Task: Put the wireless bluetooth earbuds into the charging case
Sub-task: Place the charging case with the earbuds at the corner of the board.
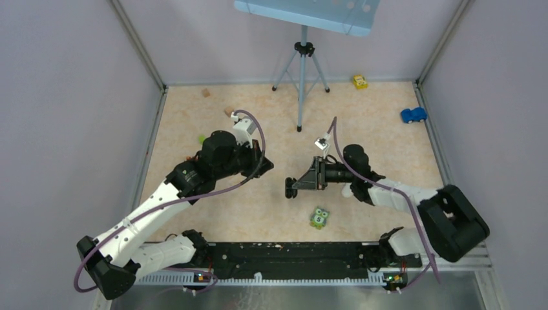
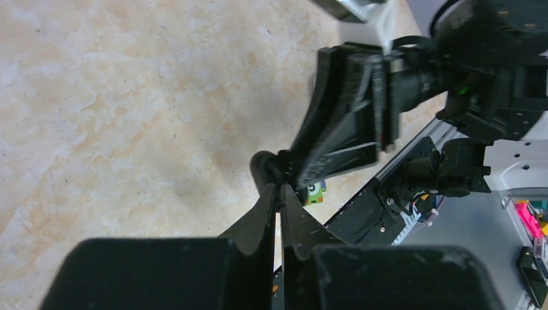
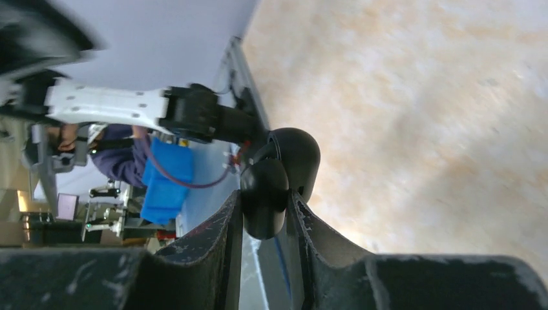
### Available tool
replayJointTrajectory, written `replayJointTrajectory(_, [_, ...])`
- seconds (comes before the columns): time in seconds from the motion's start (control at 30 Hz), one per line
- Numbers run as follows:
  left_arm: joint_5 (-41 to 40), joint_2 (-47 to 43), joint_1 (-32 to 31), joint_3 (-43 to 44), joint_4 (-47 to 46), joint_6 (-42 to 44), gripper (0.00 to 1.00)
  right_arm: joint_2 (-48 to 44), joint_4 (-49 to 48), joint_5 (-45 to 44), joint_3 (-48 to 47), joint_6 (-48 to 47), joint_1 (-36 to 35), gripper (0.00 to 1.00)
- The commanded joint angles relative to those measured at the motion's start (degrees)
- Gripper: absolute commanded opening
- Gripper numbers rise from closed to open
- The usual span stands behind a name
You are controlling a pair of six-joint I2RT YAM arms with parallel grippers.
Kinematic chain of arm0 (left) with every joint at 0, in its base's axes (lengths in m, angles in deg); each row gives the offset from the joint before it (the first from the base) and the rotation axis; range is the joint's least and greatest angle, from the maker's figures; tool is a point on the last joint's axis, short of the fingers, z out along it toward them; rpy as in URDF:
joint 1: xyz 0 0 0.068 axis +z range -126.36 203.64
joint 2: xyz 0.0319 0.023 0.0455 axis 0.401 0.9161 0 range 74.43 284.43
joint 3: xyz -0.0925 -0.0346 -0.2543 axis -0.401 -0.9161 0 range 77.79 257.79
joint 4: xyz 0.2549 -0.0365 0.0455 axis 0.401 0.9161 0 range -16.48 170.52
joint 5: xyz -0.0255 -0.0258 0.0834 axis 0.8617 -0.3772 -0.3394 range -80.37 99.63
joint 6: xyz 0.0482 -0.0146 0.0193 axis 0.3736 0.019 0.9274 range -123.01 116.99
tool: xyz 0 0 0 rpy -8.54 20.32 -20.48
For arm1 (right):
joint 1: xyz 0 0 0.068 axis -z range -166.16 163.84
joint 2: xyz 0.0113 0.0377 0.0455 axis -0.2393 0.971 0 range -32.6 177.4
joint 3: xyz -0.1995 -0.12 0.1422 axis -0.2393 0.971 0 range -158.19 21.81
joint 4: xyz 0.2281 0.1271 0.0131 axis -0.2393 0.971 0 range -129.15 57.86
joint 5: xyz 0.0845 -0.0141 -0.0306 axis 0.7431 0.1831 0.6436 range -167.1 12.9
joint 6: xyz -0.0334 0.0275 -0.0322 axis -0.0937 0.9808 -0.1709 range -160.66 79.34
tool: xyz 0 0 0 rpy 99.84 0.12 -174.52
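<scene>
A black pebble-shaped charging case (image 3: 263, 187) sits between the fingers of my right gripper (image 3: 265, 205), which is shut on it; a second rounded black part (image 3: 302, 154) shows just behind it. In the top view the right gripper (image 1: 295, 186) holds the case (image 1: 289, 188) above mid-table. My left gripper (image 2: 280, 188) has its jaws almost together, with only a thin slit between them. Its tips are well above the case (image 2: 265, 169). In the top view the left gripper (image 1: 267, 164) lies just left of the case. I cannot make out any earbuds.
A green owl toy (image 1: 319, 217) lies in front of the right gripper. A tripod (image 1: 302, 71) stands at the back. A yellow toy car (image 1: 360, 81) and a blue one (image 1: 413, 115) sit back right. Wooden cubes (image 1: 205, 92) lie back left.
</scene>
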Motion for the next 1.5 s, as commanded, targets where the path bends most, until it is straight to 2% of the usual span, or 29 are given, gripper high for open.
replayJointTrajectory(0.0, [0.61, 0.05, 0.25, -0.75, -2.90, -0.51, 0.09, 9.87, 2.69, -1.26, -1.83, -5.43, 0.89, 0.00])
replayJointTrajectory(0.17, [-0.41, -0.75, 0.30, -0.72, -1.89, -0.02, 0.09, 19.98, -7.89, 1.23, -0.77, -1.84, 1.90, 0.00])
replayJointTrajectory(0.33, [-0.93, -1.02, 0.42, -0.87, -1.41, 0.19, 0.09, 24.29, -10.24, 1.60, -0.21, -1.38, 2.24, 0.00])
replayJointTrajectory(0.43, [-0.73, -0.88, 0.43, -1.15, -1.61, 0.06, 0.09, 25.26, -9.61, 1.46, 0.44, -2.01, 2.82, 0.00])
replayJointTrajectory(0.63, [-0.57, -0.62, 0.43, -1.16, -1.82, 0.07, 0.09, 25.33, -0.74, -0.90, 0.18, -7.50, 3.77, 0.00])
replayJointTrajectory(0.83, [-0.13, -0.31, 0.43, -1.33, -2.17, -0.07, 0.09, 24.71, 2.73, -2.97, -0.04, -9.48, 3.77, 0.01])
replayJointTrajectory(0.93, [0.00, -0.22, 0.43, -1.29, -2.20, -0.16, 0.09, 24.43, 3.03, -3.30, 0.08, -9.81, 3.72, 0.21])
replayJointTrajectory(1.03, [-0.02, -0.31, 0.43, -1.25, -2.20, -0.09, 0.09, 23.59, 2.68, -3.61, 0.54, -9.73, 3.74, 0.49])
replayJointTrajectory(1.07, [0.01, -0.31, 0.43, -1.30, -2.19, -0.08, 0.09, 23.34, 2.67, -3.66, 0.69, -9.75, 3.79, 0.52])
replayJointTrajectory(1.2, [0.07, -0.23, 0.43, -1.44, -2.19, -0.16, 0.09, 22.18, 3.58, -4.30, 0.95, -9.94, 3.77, 0.59])
replayJointTrajectory(1.33, [-0.12, -0.33, 0.43, -1.51, -2.15, -0.09, 0.09, 19.57, 6.38, -5.87, 1.11, -10.85, 3.75, 0.61])
replayJointTrajectory(1.47, [-0.81, -0.57, 0.43, -1.64, -1.82, -0.10, 0.10, 11.96, 17.24, -12.60, -0.49, -14.60, 3.79, 0.63])
